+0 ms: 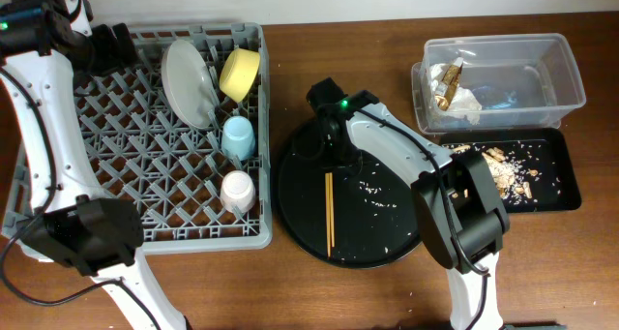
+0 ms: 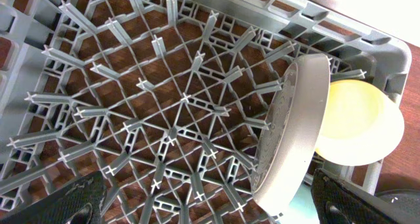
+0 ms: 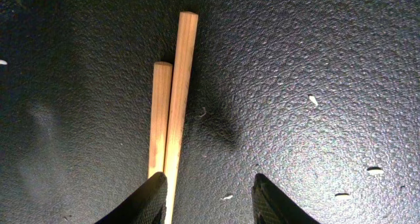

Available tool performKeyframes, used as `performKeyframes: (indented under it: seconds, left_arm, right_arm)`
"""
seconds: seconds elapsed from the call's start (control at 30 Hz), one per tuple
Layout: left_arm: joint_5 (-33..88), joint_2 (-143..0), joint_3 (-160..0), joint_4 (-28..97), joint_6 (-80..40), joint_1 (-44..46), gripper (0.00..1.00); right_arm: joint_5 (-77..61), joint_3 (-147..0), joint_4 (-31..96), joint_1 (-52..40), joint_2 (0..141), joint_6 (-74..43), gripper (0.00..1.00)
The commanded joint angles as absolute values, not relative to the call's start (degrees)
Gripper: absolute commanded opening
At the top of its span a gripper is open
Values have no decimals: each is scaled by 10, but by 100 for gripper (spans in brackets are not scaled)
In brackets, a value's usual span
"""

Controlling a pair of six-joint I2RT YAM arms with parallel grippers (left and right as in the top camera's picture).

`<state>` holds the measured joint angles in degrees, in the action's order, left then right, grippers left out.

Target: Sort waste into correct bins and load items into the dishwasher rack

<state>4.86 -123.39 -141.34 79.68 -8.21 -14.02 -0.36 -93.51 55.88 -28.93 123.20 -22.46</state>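
Far to the left of the round black tray, the left gripper hangs over the back corner of the dishwasher rack. It is released. Its dark fingers sit wide apart at the bottom corners of the wrist view with nothing between them, and only their tips show.

Along the rack's edge nearest the round tray, the white plate stands on its rim, leaning among the pegs. The yellow bowl is on edge just beside it, and whether the two touch cannot be told. In front of them on the same edge stand the light blue cup and the whitish cup. Whether they are mouth up or mouth down is hard to make out.

On the round tray, left of its middle, the two chopsticks lie side by side, touching. The right gripper hovers low over them, unclenched. One finger tip covers the shorter one's near end, and the longer one runs on into the gap between the fingers, not gripped. White crumbs dot the tray to the right of the chopsticks.

Right of the round tray is the clear tub. It holds crumpled napkins and the gold-brown wrapper at the end nearer the tray. A blue patch further along inside it is too blurred to name.

In front of the tub, the shallow black rectangular tray carries brown and beige food scraps. The right arm partly hides its nearer end.
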Motion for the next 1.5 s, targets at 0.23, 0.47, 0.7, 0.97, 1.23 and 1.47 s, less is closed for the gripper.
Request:
performKeyframes:
  seconds: [0.23,0.47,0.7,0.97,1.23,1.47]
  left_arm:
    - [46,-1231,-1425,796,-83,-144,99]
    - [46,-1231,-1424,796,-83,-144,99]
    - [46,-1231,-1424,796,-83,-144,99]
    - [46,-1231,-1424,796,-83,-144,99]
    - [46,-1231,-1424,792,-83,-144,99]
    - [52,-1230,-1424,750,-83,-144,99]
  right_arm:
    - [33,-931,537,-293,1242,-227,43]
    - [33,-893,505,-293,1242,-226,43]
    - [32,-888,501,-293,1242,-215,43]
    - [39,-906,507,-291,1228,-193,43]
    - [51,-988,575,-193,1082,-194,61]
    - [17,-988,643,-63,1048,-196,79]
